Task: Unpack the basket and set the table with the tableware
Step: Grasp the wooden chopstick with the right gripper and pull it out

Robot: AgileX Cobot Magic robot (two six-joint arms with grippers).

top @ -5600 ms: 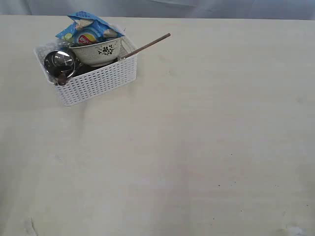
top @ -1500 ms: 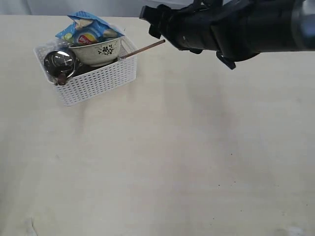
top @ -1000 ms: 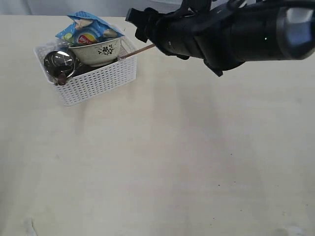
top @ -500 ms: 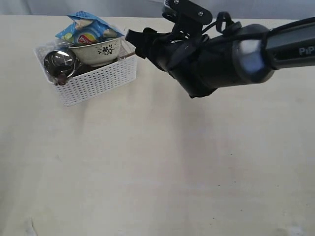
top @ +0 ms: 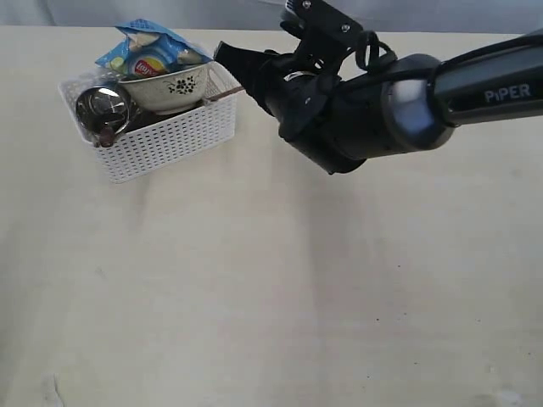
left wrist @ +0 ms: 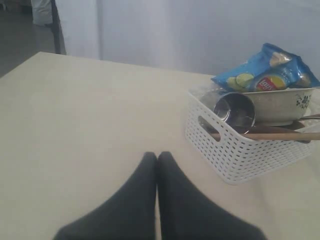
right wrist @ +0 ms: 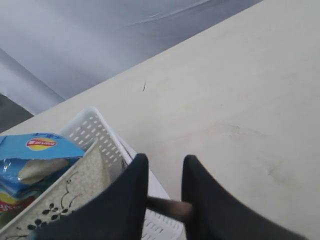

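Straddling the chopsticks (right wrist: 169, 206) at the rim of the basket (top: 170, 140), the right claw (right wrist: 164, 161) is seen with jaws narrowly apart; a grip cannot be confirmed. The left claw (left wrist: 157, 156) is held closed and empty above the surface (top: 254, 280).

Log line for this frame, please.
right gripper: jaws astride chopsticks at basket, grip unclear | left gripper: shut, empty | bowl, cup: in basket

Exterior view high over table (top: 254, 322), wrist views low, all sharing the basket (top: 170, 140)
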